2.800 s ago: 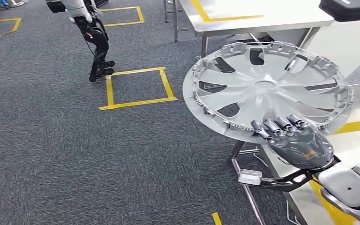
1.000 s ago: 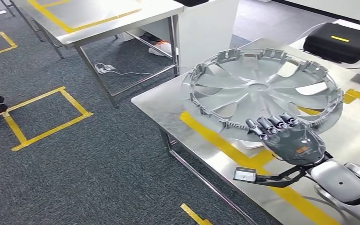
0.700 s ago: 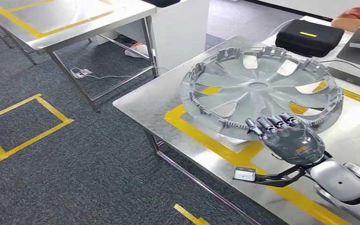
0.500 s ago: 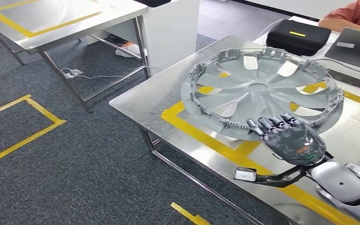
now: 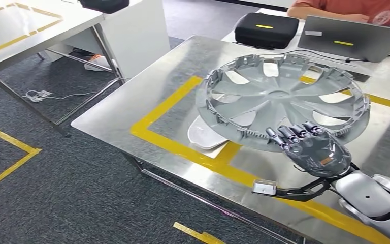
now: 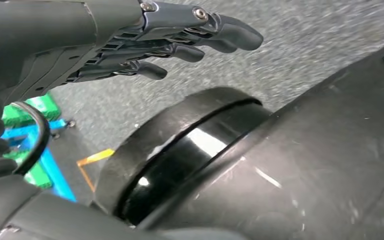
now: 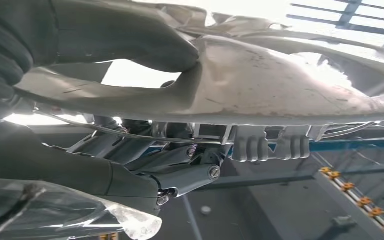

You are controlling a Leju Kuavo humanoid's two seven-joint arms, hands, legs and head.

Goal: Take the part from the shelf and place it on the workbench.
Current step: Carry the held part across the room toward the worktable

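The part (image 5: 282, 101), a grey wheel cover, is held face-down over the workbench (image 5: 132, 101), above the inside of the yellow tape outline (image 5: 167, 104) and nearer the bench's front edge than its far side. Your right hand (image 5: 312, 147) grips its near rim, fingers curled over the top and, in the right wrist view, the thumb (image 7: 130, 40) pressed against the other face.

Since 2.8 s ago the whole head view has shifted: then the part hung mostly over carpet beside the bench; it is now fully over the steel top. The camera turned with the robot, so read this as your approach, not as the bench moving. The carry appears still under way; lowering and release remain.

A white, flat object (image 5: 207, 136) lies on the bench under the part's near-left edge, partly covered; I cannot identify it, and whether the part touches it is unclear. Consider it before setting down.

The left hand (image 6: 130, 40) hangs with fingers loosely extended and holds nothing.

At the far edge sit a black case (image 5: 266, 29) and a laptop (image 5: 353, 38), with a person's arm (image 5: 345, 10) behind, cut off by the frame.
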